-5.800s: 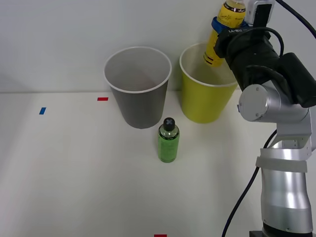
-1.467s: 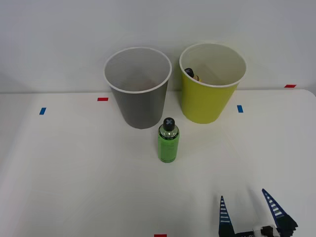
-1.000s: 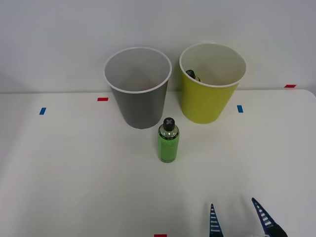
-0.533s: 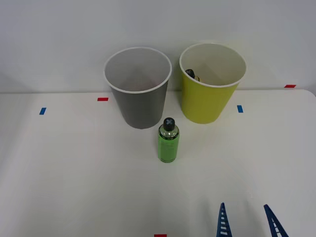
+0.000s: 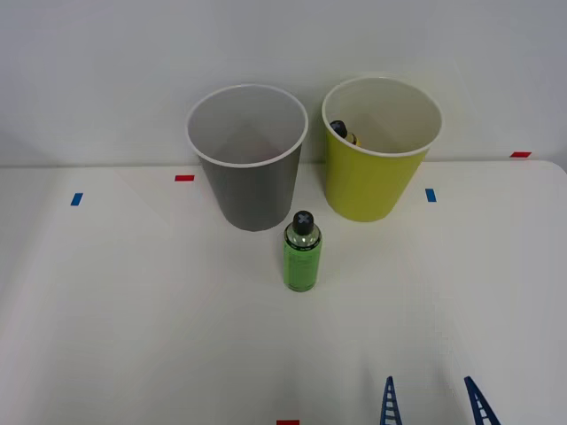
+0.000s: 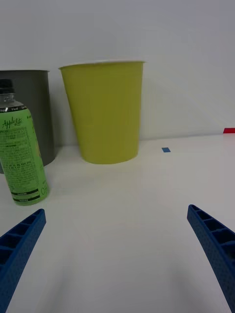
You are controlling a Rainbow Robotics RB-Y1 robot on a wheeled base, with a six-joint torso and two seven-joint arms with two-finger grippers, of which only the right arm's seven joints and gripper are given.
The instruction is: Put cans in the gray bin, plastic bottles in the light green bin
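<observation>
A green-labelled plastic bottle (image 5: pixel 302 253) with a black cap stands upright on the white table, just in front of the gray bin (image 5: pixel 248 155). The light green bin (image 5: pixel 381 149) stands to the gray bin's right, and the black cap of a second bottle (image 5: pixel 339 130) shows inside it against the near-left wall. My right gripper (image 5: pixel 433 400) is open low at the table's near edge, right of the green bottle and well short of it, nothing between its fingers. In the wrist view the green bottle (image 6: pixel 22 152), light green bin (image 6: pixel 105 111) and gray bin (image 6: pixel 36 112) stand ahead of the open gripper (image 6: pixel 117 254).
Small tape marks lie on the table: red (image 5: pixel 184 178), blue (image 5: pixel 76 199), blue (image 5: pixel 431 195), red (image 5: pixel 520 154) and red (image 5: pixel 287 422) at the near edge. A pale wall rises behind the bins.
The yellow bottle I held over the light green bin now lies inside it. My arm has come down to the table's near edge, drifting slightly there in the last second, fingers open.
</observation>
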